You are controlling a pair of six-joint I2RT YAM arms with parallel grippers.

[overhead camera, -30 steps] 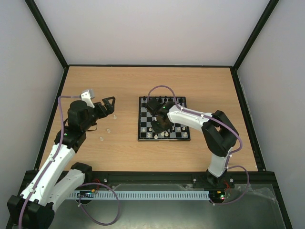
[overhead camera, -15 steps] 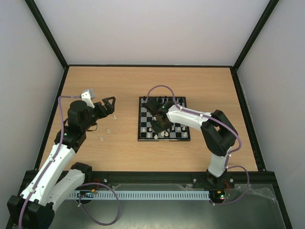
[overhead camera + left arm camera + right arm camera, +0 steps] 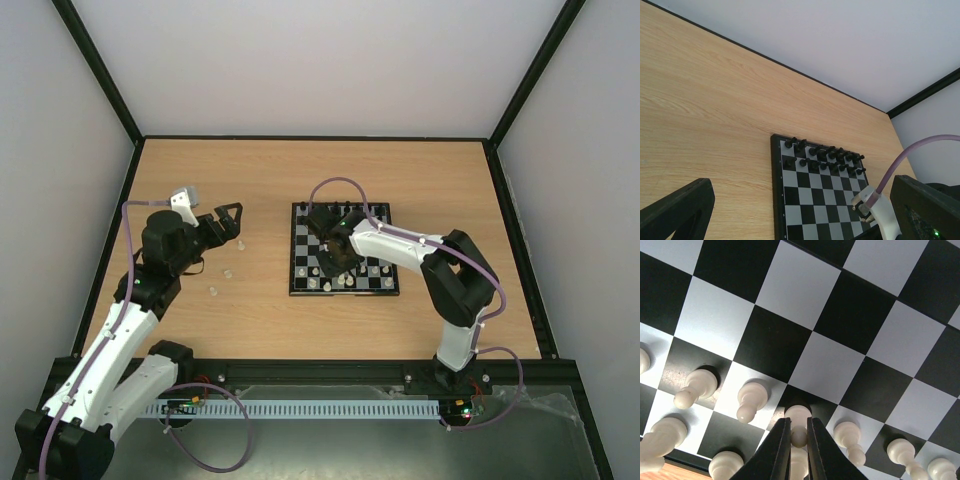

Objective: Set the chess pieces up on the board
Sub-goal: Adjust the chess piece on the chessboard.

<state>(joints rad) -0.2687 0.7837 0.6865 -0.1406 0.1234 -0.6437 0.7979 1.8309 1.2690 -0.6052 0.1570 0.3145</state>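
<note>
The right tool [image 3: 797,421] is pinched shut on one white pawn [image 3: 798,412] standing on the board [image 3: 805,290], with at least eight other white chess pieces [image 3: 695,387] nearby. The left tool [image 3: 220,238] gapes empty over the table [image 3: 300,170], near three loose pieces [image 3: 227,272].

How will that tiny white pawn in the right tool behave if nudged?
Probably stiff and light: the pawn looks like hard plastic. Its tall shape suggests it tips easily. Its rounded head could slip from the right tool.

left hand [image 3: 232,224] wide open and aloft, right hand [image 3: 798,429] low, pinched on a white pawn [image 3: 798,413]
</note>
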